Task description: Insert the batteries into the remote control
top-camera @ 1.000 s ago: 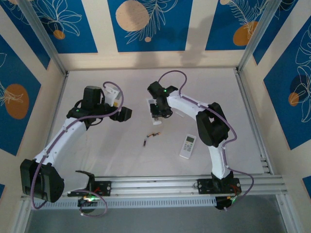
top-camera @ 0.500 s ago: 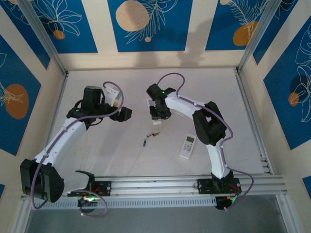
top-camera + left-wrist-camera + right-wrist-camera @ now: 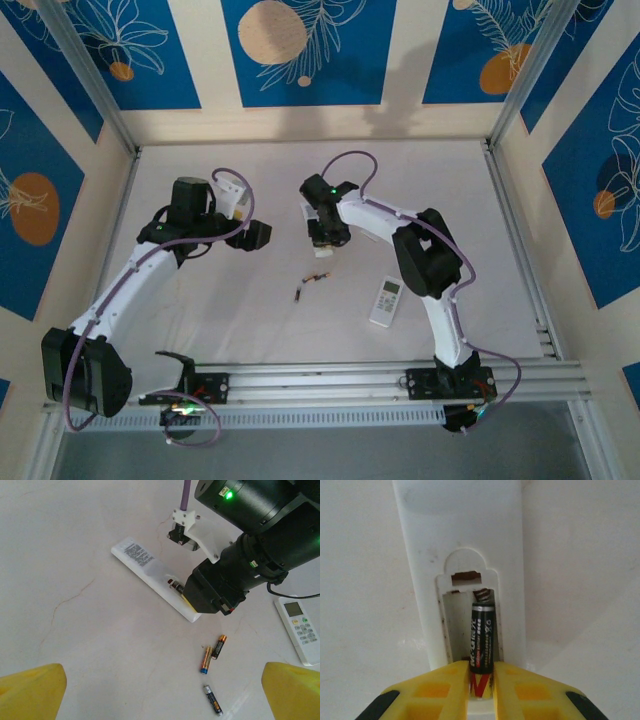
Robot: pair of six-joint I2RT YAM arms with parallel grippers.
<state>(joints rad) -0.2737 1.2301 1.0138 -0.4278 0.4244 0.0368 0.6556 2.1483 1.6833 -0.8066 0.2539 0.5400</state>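
A white remote (image 3: 465, 545) lies back up with its battery bay open. My right gripper (image 3: 481, 685) is shut on a black battery (image 3: 482, 640), which lies in the right slot with its far end at the spring (image 3: 482, 594). The left slot (image 3: 455, 625) is empty. In the left wrist view this remote (image 3: 145, 567) lies under the right gripper's body (image 3: 215, 590), and three loose batteries (image 3: 219, 646), (image 3: 205, 659), (image 3: 212, 700) rest on the table near it. My left gripper (image 3: 160, 700) hangs open above the table, left of the remote, its yellow fingers (image 3: 30, 690) wide apart.
A second white remote (image 3: 386, 300), buttons up, lies on the table to the right of the loose batteries (image 3: 318, 277). The right arm arches over the table's middle. Metal frame posts and walls border the white table (image 3: 200, 300).
My right gripper has edged slightly down toward the remote with the battery in it. The left arm has not moved.
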